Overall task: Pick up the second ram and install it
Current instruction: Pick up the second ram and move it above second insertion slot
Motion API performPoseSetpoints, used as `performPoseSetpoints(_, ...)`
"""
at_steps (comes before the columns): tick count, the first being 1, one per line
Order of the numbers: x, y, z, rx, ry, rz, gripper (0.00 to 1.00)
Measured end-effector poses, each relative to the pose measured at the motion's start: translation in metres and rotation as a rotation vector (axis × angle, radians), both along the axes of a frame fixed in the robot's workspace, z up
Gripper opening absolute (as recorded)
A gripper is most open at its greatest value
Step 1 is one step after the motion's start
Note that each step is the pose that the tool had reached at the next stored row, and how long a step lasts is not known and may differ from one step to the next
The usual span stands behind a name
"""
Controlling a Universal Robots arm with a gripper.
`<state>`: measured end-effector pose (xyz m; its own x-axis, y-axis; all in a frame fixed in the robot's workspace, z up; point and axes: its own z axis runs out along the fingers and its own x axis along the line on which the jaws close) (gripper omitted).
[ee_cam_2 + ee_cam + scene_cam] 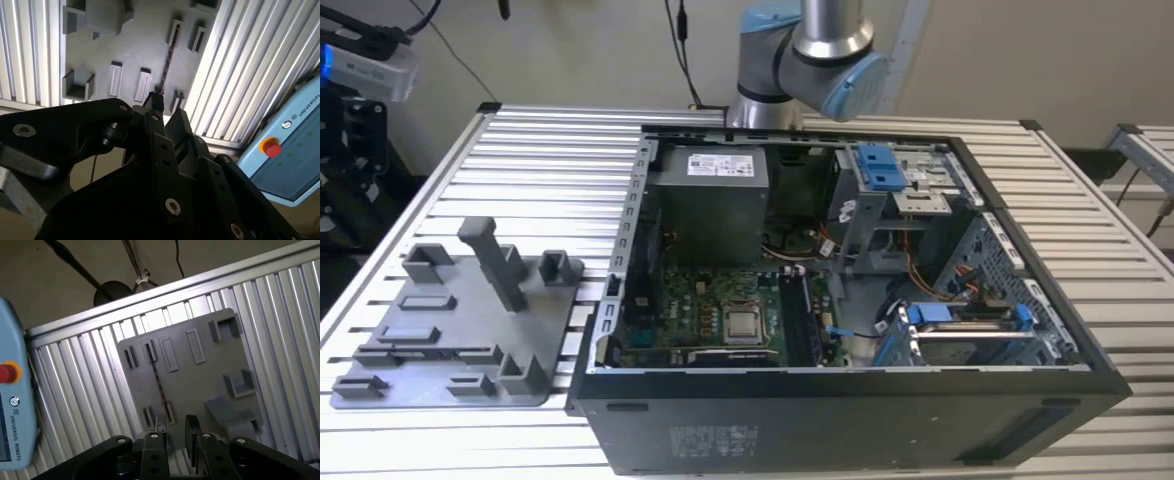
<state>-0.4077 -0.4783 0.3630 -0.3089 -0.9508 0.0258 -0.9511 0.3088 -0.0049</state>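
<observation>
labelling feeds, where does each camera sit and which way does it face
Exterior view: off the arm, looking down on table, open computer case and grey tray; an arm joint shows.
First wrist view: on the wrist, looking down past the open gripper at the tray.
Second wrist view: wrist-mounted, looking over the gripper at that tray.
Shared: both wrist views show the second ram edge-on in the tray.

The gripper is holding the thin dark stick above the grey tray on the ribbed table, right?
Not quite. The gripper is above the grey tray on the ribbed table, but its jaws stand apart, with nothing between them. In the first wrist view the thin dark stick stands on edge in the tray's slots.
</observation>
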Motion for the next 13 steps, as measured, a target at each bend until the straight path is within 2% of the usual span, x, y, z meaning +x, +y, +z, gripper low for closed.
performPoseSetpoints(13,-0.0003,0.0006,-0.0181,0.0000,0.0000,0.004,0.30)
